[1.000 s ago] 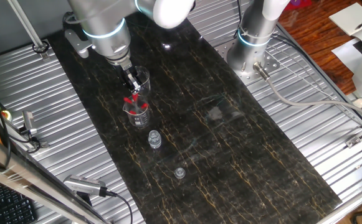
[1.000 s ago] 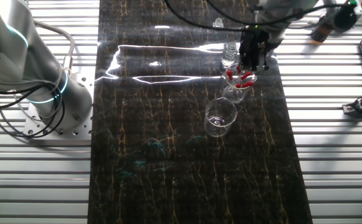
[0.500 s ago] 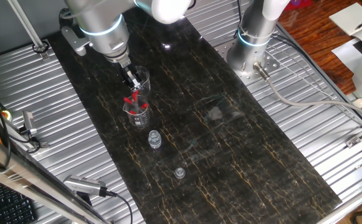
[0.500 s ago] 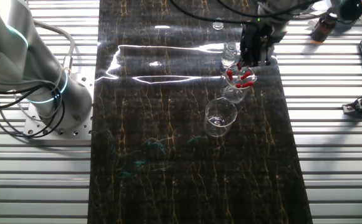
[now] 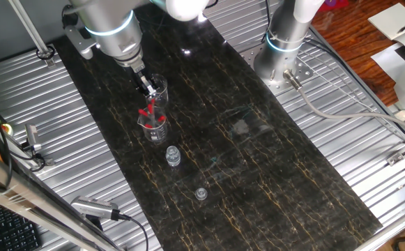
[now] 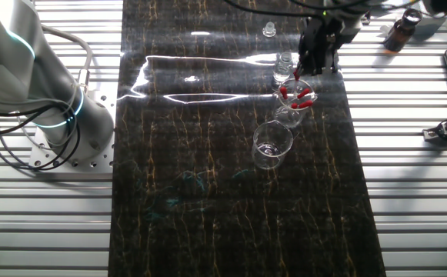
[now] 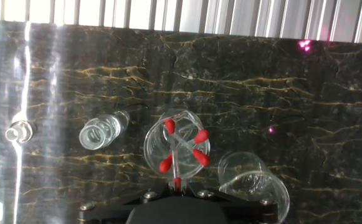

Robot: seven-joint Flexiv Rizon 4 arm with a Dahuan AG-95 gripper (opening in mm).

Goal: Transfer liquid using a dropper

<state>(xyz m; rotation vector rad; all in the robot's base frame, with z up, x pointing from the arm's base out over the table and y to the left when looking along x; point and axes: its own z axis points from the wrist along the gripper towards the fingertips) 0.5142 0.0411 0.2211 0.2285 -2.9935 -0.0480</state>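
A small glass beaker [image 5: 152,125] holds several droppers with red rubber tops [image 5: 146,111]; it also shows in the other fixed view [image 6: 292,104] and in the hand view [image 7: 152,140]. My gripper [image 5: 148,90] hangs right above this beaker, as the other fixed view [image 6: 306,69] also shows. It is shut on the red top of one dropper [image 7: 177,182], whose slim clear stem still reaches down into the beaker. A second clear beaker [image 6: 271,145] with a little liquid stands beside the first one and shows in the hand view [image 7: 253,183].
A tiny clear vial [image 5: 172,155] and its small cap [image 5: 201,193] stand on the dark mat nearer the front; they show at the left of the hand view, vial [image 7: 98,133] and cap [image 7: 17,132]. A second arm's base [image 5: 280,49] stands at the back right.
My gripper has risen a little above the beaker of droppers, with the held dropper's red top drawn up with it. The beakers, vial and cap have not moved.
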